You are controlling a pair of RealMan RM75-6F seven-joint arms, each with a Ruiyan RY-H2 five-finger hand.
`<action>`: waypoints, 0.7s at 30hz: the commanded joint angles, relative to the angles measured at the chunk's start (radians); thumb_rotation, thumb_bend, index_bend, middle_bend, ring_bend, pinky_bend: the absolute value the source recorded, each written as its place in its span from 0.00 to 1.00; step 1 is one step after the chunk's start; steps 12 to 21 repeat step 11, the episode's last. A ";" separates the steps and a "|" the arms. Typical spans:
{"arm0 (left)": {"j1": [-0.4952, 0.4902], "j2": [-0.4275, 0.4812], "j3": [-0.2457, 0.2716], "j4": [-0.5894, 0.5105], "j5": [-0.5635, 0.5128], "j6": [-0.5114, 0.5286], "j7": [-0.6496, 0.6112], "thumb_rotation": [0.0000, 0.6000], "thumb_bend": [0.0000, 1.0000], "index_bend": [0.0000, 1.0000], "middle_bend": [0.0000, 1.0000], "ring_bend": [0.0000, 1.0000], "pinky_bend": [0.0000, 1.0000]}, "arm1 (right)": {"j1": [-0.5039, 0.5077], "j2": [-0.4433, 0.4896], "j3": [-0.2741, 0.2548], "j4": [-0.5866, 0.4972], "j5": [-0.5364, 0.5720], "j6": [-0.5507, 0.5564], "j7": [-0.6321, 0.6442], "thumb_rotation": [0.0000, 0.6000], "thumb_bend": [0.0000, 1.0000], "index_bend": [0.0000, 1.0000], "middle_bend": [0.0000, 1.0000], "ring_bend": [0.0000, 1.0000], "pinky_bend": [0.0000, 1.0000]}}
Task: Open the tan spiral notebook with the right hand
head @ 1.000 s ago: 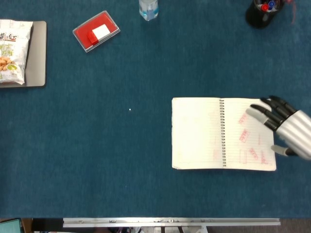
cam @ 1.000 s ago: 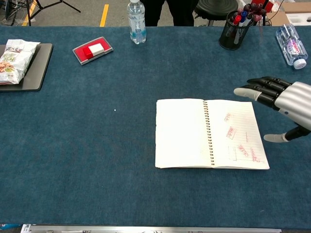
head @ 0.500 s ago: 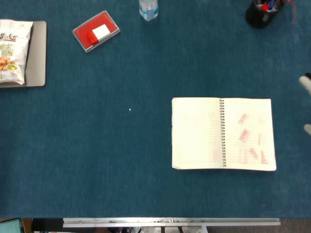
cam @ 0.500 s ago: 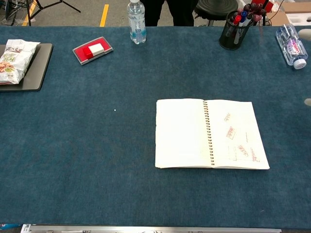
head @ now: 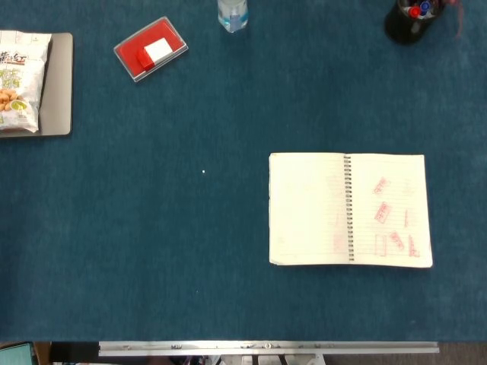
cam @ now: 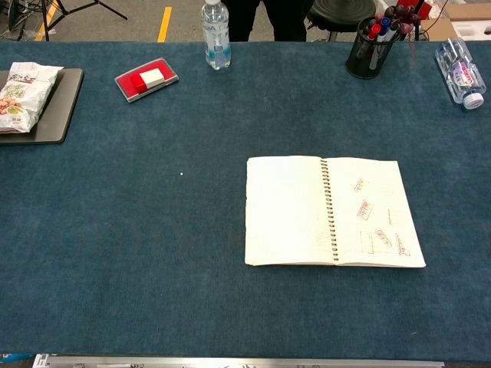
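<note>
- Your chest view shows a second water bottle [cam: 458, 73] lying on its side at the far right; the head view cuts that off and catches only the base of the upright bottle [head: 232, 14].
- The spiral notebook [head: 350, 209] lies open and flat, right of centre, red stamps on its right page.
- Neither hand shows in either view, so you cannot tell how the fingers stand.
- Broad bare blue table [cam: 138, 230] lies left of the notebook; the red stamp pad [head: 150, 49], snack bag [head: 19, 80] on its grey tray [head: 59, 84] and pen cup [cam: 368, 46] sit well apart along the far edge.
- A second ago your right hand hovered over the right page; it has since left the frame.
</note>
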 commanded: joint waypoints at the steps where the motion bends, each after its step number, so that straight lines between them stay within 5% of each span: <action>1: -0.006 -0.004 0.002 0.004 -0.006 -0.014 0.005 1.00 0.25 0.46 0.25 0.10 0.27 | -0.003 0.002 0.018 0.013 0.008 -0.008 0.027 1.00 0.03 0.04 0.12 0.03 0.10; 21: -0.006 0.002 0.009 -0.005 -0.007 -0.014 0.006 1.00 0.25 0.46 0.25 0.10 0.27 | 0.004 -0.016 0.025 0.037 0.000 -0.056 0.037 1.00 0.03 0.04 0.12 0.03 0.10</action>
